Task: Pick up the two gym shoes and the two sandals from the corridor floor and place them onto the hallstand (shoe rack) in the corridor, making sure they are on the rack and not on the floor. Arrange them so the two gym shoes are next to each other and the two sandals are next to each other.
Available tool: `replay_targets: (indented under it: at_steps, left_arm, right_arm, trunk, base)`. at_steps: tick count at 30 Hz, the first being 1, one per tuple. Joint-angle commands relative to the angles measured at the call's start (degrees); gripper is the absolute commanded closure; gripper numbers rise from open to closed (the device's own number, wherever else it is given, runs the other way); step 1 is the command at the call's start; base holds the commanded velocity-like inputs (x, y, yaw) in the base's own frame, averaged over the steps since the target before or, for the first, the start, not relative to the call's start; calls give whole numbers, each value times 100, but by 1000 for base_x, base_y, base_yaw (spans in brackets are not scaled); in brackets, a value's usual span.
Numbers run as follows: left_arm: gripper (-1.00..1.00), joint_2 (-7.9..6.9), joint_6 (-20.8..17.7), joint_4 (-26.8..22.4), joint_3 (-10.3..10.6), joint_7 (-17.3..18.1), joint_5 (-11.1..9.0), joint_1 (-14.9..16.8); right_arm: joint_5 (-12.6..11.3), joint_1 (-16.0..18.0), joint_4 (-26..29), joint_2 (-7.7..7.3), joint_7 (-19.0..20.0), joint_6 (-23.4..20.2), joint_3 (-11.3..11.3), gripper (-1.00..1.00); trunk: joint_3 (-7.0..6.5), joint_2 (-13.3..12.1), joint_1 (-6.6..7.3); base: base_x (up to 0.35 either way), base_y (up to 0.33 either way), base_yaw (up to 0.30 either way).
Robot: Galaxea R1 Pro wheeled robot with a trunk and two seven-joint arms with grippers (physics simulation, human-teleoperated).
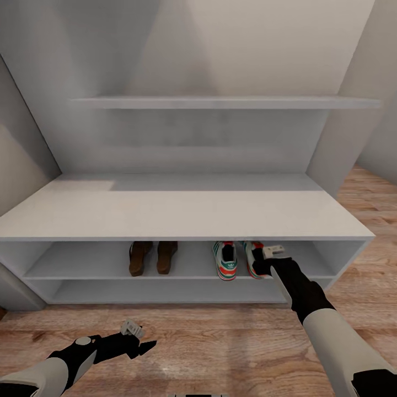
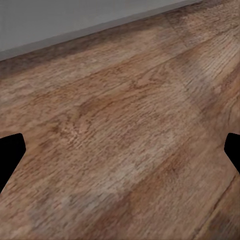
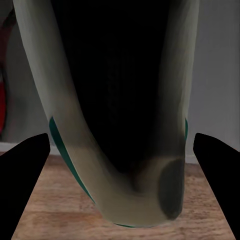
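You're setting the second gym shoe beside its mate on the hallstand; right gripper jaws spread around it, left gripper idling open, holding nothing

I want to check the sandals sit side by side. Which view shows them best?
The head view: both sandals stand side by side on the upper open shelf of the hallstand, left of the gym shoes. The left wrist view looks at the corridor floor, and the right wrist view looks closely at one gym shoe.
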State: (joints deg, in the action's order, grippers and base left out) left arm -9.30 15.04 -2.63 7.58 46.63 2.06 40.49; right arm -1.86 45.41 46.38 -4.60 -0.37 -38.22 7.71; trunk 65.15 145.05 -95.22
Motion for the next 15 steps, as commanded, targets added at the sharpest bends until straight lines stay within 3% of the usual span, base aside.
replay_targets:
  at_steps: [1,15]
  left_arm:
    - [-100,-2,51,-1,24,-5,22,3]
    - [-100,-1,51,-1,31,-5,22,3]
  right_arm:
    - [-16,5,10,-6,-6,-28,20,100]
    - [-16,11,123,-5,-6,-35,19,100]
  trunk:
    - [5,2,1]
    - [5,2,1]
  base:
    - [0,0,0]
    - [0,0,0]
